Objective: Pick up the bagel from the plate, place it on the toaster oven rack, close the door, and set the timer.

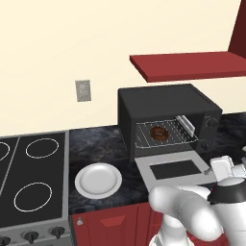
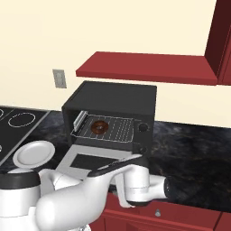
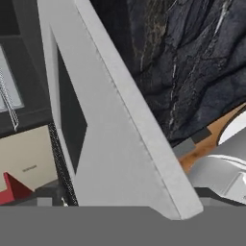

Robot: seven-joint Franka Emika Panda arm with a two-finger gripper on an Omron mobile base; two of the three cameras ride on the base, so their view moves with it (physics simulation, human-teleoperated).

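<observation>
One bagel (image 1: 159, 132) sits on rack (image 1: 166, 133), door (image 1: 174, 169) down flat, plate (image 1: 98, 180) bare at left. Right base view: bagel (image 2: 99, 127) far beyond wrist. Hand view: door (image 3: 115, 144) close; gripper state cannot tell. No readable text.

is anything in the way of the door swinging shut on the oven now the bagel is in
Nothing visible blocks it. The door lies flat open in front of the oven, its top face bare. The bagel sits on the rack, within the oven mouth as far as both base views show. The plate is off to the side.
</observation>
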